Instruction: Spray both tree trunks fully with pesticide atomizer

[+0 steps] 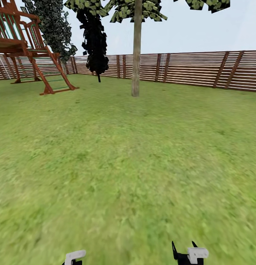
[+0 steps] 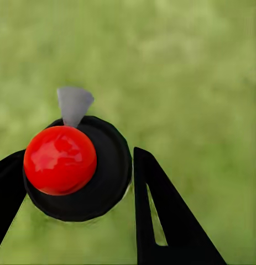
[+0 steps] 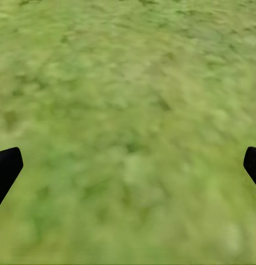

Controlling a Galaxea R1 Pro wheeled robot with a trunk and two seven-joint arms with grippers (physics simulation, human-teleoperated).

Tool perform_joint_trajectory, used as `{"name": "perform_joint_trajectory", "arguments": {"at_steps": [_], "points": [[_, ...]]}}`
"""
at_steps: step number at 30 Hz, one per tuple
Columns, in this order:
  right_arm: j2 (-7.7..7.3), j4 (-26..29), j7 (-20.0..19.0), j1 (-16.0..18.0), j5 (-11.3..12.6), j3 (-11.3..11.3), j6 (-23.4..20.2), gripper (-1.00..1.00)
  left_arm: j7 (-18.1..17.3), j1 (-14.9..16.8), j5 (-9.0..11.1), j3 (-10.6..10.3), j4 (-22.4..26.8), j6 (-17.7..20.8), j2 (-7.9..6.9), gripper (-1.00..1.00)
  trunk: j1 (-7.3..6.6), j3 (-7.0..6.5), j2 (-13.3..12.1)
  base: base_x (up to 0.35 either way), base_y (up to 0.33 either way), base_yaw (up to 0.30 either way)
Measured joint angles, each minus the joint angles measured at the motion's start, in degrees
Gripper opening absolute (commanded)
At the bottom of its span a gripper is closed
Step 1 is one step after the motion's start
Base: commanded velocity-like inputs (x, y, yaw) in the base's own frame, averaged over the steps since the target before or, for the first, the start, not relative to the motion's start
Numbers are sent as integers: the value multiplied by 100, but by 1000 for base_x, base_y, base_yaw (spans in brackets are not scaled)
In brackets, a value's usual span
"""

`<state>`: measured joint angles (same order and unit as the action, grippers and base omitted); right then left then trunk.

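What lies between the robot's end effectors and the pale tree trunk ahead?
Only open green lawn, seen in the head view. Nothing stands between the right end effector and the tree trunk; the left end effector grips the pesticide atomizer.

You face open grass. Far ahead stands a tree trunk, the fence behind it. A second tree stands further left, and a wooden play frame at far left.
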<state>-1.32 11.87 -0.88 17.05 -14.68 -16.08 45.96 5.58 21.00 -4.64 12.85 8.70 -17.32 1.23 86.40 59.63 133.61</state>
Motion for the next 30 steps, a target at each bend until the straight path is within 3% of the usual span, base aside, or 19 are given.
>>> {"name": "perform_joint_trajectory", "arguments": {"at_steps": [30], "points": [[0,0,-1,0,-8,0,-8,100,0,0,0,0,0,3,0,-100,0,0,0,338,0,0]]}}
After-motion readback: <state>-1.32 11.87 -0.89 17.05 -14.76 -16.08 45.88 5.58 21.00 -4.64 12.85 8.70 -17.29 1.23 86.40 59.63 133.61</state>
